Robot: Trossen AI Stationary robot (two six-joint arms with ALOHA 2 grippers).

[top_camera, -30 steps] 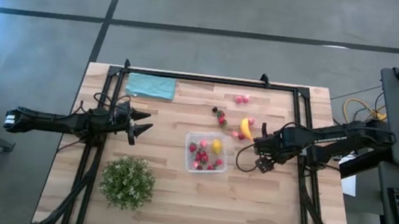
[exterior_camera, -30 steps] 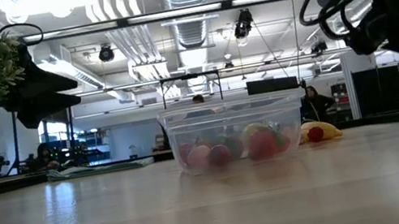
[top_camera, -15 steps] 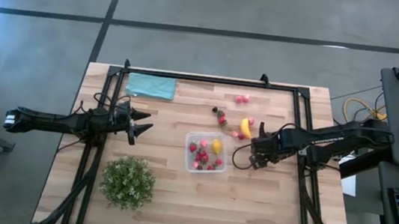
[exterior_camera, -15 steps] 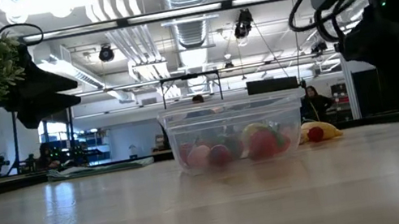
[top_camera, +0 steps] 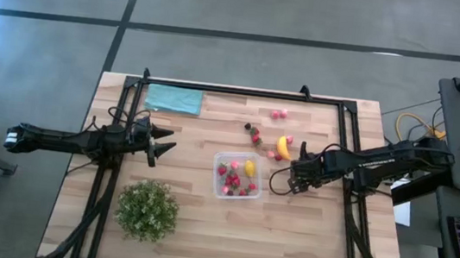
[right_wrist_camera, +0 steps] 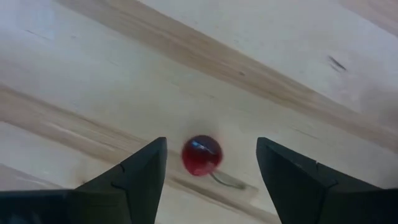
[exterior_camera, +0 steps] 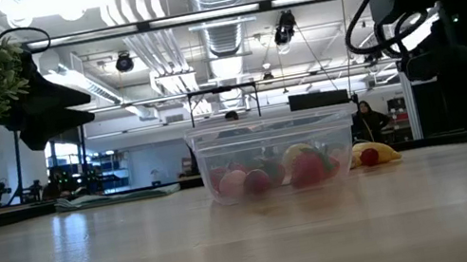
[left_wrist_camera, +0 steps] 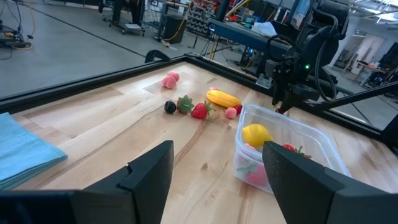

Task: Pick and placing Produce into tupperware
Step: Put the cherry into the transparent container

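The clear tupperware [top_camera: 238, 175] stands mid-table with a yellow lemon [left_wrist_camera: 256, 134] and red strawberries inside. Behind it a banana [top_camera: 283, 146], loose strawberries [top_camera: 254, 135] and two pink pieces [top_camera: 279, 114] lie on the wood. Right of the tupperware my right gripper [top_camera: 294, 180] points down, open. In its wrist view a small red cherry-like fruit [right_wrist_camera: 201, 155] with a thin stem lies on the table between the fingers of my right gripper [right_wrist_camera: 210, 146], untouched. At the table's left my left gripper [top_camera: 158, 149] waits, open and empty.
A bushy green plant [top_camera: 147, 210] stands at the near left. A folded teal cloth [top_camera: 173, 98] lies at the far left corner. Black frame rails [top_camera: 217, 88] run along the far edge and both sides. Bare wood lies in front of the tupperware.
My right gripper has sunk toward the table just right of the tupperware and has turned at the wrist, ending pointed down. The left arm and the produce have kept still.
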